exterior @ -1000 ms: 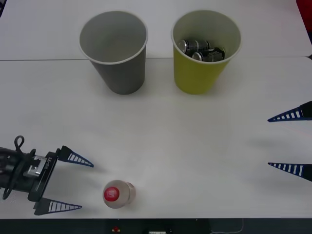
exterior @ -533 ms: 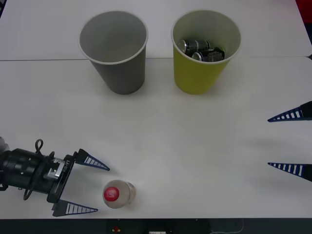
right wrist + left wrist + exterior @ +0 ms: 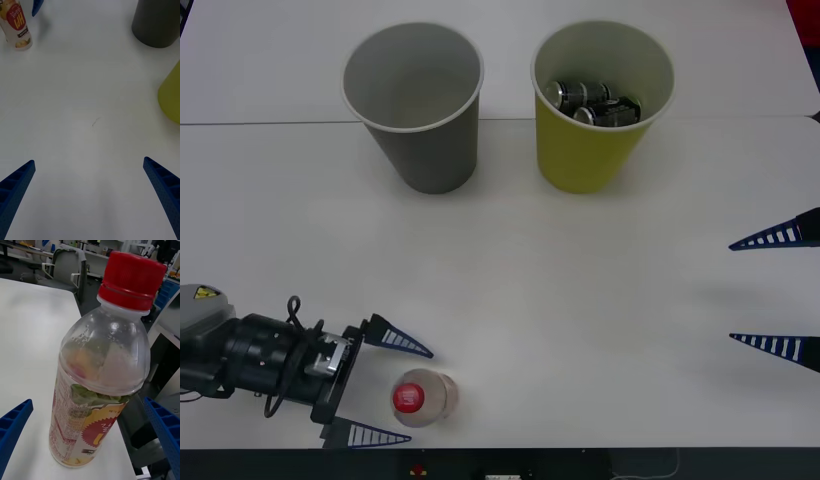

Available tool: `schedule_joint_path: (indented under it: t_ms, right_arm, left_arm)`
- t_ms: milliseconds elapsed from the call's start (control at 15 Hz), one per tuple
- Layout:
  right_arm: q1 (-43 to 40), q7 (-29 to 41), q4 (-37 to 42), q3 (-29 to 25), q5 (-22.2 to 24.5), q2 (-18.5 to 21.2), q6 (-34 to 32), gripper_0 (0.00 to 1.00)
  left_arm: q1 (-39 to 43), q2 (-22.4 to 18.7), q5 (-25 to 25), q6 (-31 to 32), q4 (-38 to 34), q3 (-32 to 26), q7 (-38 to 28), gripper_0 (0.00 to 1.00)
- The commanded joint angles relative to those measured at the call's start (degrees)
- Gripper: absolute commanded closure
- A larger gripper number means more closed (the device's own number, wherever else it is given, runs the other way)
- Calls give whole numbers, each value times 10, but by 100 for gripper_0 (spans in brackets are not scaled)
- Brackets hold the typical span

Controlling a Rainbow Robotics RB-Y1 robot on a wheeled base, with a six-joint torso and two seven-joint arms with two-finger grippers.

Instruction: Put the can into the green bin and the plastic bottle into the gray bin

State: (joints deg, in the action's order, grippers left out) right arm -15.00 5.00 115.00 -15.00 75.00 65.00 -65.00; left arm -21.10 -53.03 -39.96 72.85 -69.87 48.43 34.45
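The plastic bottle (image 3: 423,398) stands upright near the table's front edge, its red cap facing up. My left gripper (image 3: 419,396) is open, with one blue finger on each side of the bottle and not touching it. In the left wrist view the bottle (image 3: 101,363) sits close between the fingers (image 3: 13,423). The gray bin (image 3: 430,160) stands at the back left with nothing in it. The green bin (image 3: 580,160) stands to its right with dark cans (image 3: 590,100) lying inside. My right gripper (image 3: 730,291) waits open at the right edge, holding nothing.
The white table (image 3: 560,300) stretches bare between the bottle and the bins. The right wrist view shows the bottle (image 3: 17,26), the gray bin (image 3: 157,22) and part of the green bin (image 3: 170,97) far beyond the open right gripper (image 3: 89,161).
My left gripper has slid to the right along the front edge, and its open fingers now flank the bottle. The bottle, the bins and the right arm have not moved.
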Motion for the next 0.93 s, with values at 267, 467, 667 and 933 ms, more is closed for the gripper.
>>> schedule_joint_path:
  t_ms: [267, 467, 667, 933]
  right_arm:
    - [0, 0, 0, 0, 0, 0, 0, 0]
    - [0, 0, 0, 0, 0, 0, 0, 0]
    - [0, 0, 0, 0, 0, 0, 0, 0]
    - [0, 0, 0, 0, 0, 0, 0, 0]
  left_arm:
    - [0, 26, 0, -15, 0, 13, 3, 0]
    - [1, 33, -1, -15, 0, 13, 6, 0]
    - [1, 33, -2, -16, 0, 13, 11, 0]
    - [1, 33, -3, -16, 0, 13, 19, 100]
